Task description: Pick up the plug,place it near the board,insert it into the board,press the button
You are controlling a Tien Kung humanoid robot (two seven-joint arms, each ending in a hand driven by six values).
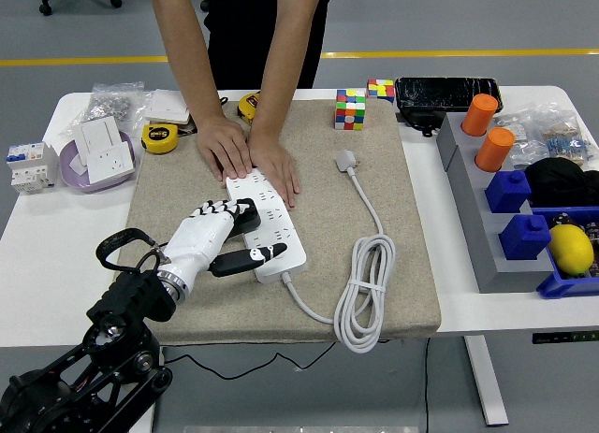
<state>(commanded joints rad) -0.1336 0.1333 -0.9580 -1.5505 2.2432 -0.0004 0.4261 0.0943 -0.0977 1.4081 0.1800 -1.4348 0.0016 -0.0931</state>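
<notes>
A white power strip [281, 229] lies slantwise on the beige mat [393, 190]. A black plug [247, 216] sits at its left edge, around its middle. My left hand [251, 232], white with black fingertips, rests beside the strip; its fingers [217, 209] lie over the plug and its thumb [255, 256] stretches across the strip's near end, gripping nothing. A person's two hands [253, 157] press flat on the strip's far end. The right arm is out of view.
The strip's white cord [363, 293] coils at the mat's front right, ending in a white plug [347, 160]. Rubik's cubes [351, 108] stand at the back. Bins with orange cylinders [489, 134], blue blocks and a lemon [571, 249] fill the right. Tape measures and a socket bowl [101, 162] sit left.
</notes>
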